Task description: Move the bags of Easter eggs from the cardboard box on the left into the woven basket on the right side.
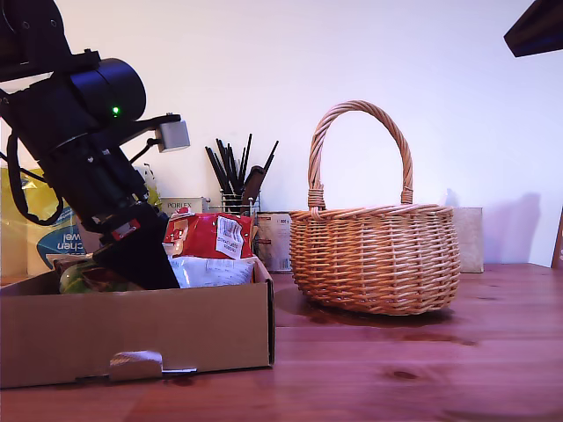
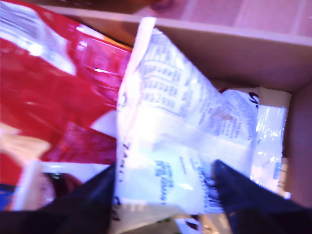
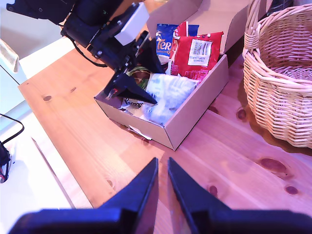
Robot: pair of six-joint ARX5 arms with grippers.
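Note:
The cardboard box (image 1: 132, 330) stands at the exterior view's left and holds several bags of Easter eggs. A red bag (image 1: 211, 236) stands at the back, a white bag (image 1: 211, 271) lies in front of it, and a blue bag (image 3: 163, 41) shows behind. My first gripper (image 2: 163, 165) reaches down into the box, open, its dark fingers (image 2: 234, 190) straddling the white bag (image 2: 180, 136). The woven basket (image 1: 378, 255) sits at the exterior view's right. My second gripper (image 3: 162, 163) hovers shut above the bare table, away from the box (image 3: 195, 112).
Behind the box are a yellow-and-blue towel pack (image 1: 40, 233), a white Porlex carton (image 1: 180, 205) and a wire pot of black utensils (image 1: 237, 180). The second arm (image 1: 537, 26) shows at the exterior view's top right. The wooden table (image 1: 422, 369) stretches in front.

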